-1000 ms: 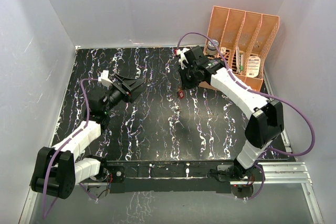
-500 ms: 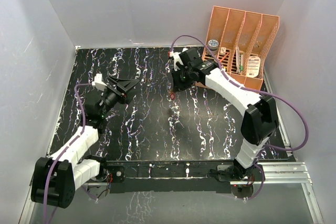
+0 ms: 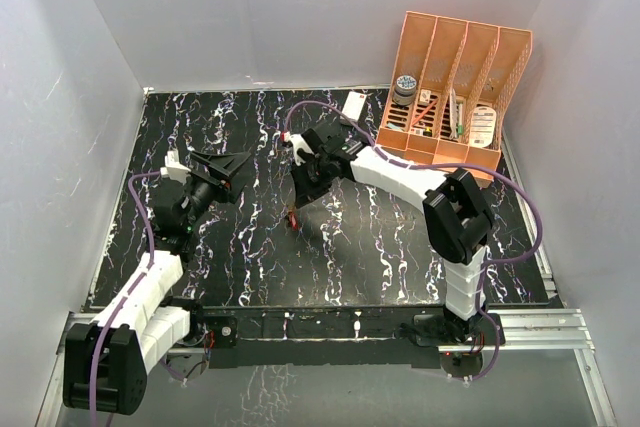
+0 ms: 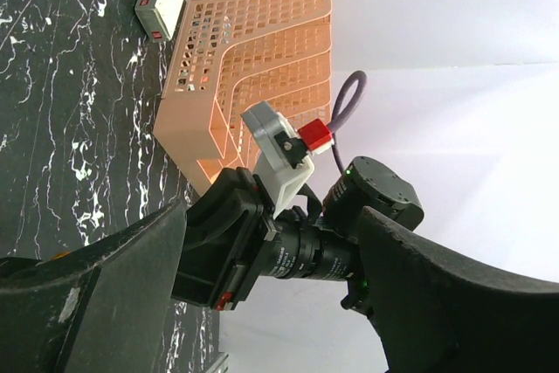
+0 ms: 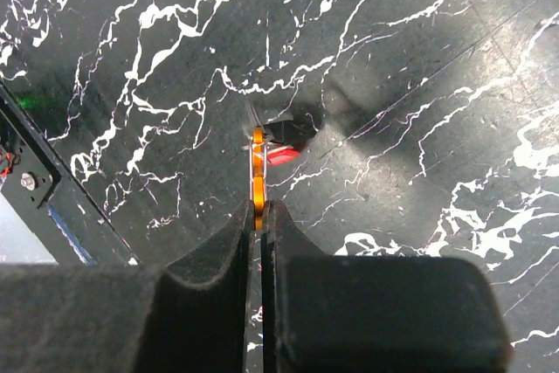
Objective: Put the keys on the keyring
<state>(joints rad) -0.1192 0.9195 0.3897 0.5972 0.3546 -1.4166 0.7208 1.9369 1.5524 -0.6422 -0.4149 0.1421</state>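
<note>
Keyring (image 5: 257, 172) sitting edge-on in your right claw (image 5: 259, 214), pinching its near rim above table (image 5: 419, 58); red-headed key (image 5: 281, 155) dangling at ring's far side. Your left claw (image 4: 271, 216) gaping wide, empty, facing it from left.

Bright, even light from above; soft shadows on the dark bench (image 3: 380, 247); the foreground of both wrist views is out of focus

A robot lab cell: white panels (image 3: 250, 17) wall in a black marbled table (image 3: 380, 247).
</note>
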